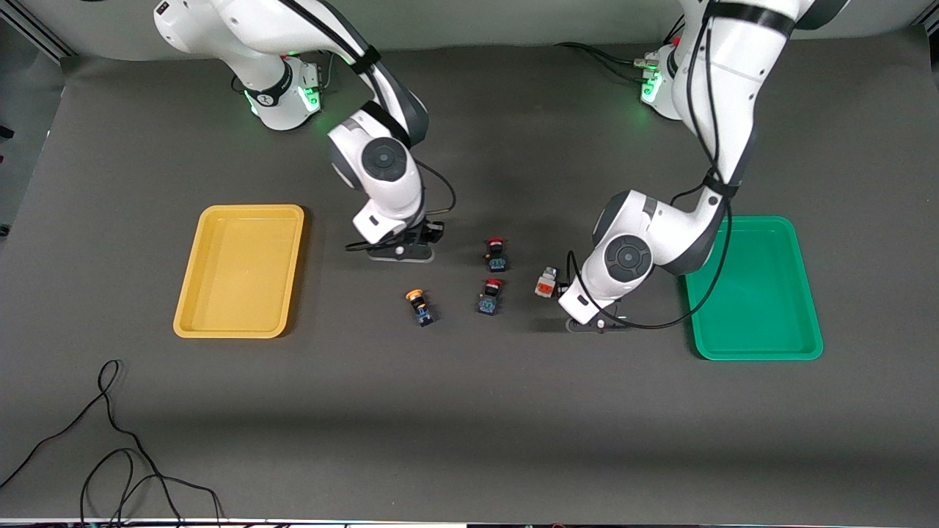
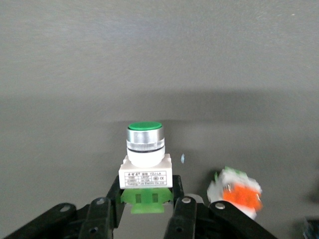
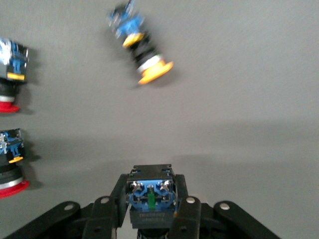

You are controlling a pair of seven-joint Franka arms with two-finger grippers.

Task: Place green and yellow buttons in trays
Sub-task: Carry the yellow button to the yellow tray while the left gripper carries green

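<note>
My left gripper (image 1: 596, 323) (image 2: 145, 193) is low over the table, between the green tray (image 1: 759, 301) and the loose buttons. It is shut on a white-bodied button with a round green cap and a light green rear block (image 2: 145, 164); the hand hides this button in the front view. My right gripper (image 1: 402, 253) (image 3: 149, 199) is low over the table, between the yellow tray (image 1: 242, 268) and the buttons. It is shut on a black-bodied button with a blue terminal end (image 3: 149, 195); its cap is hidden. A yellow-capped button (image 1: 419, 304) (image 3: 142, 52) lies on its side on the table. Both trays hold nothing.
Two red-capped black buttons (image 1: 497, 253) (image 1: 490, 295) lie mid-table and show in the right wrist view (image 3: 10, 59) (image 3: 10, 167). A white button with an orange part (image 1: 546, 282) (image 2: 237, 191) lies beside my left gripper. Black cables (image 1: 110, 440) trail near the front corner.
</note>
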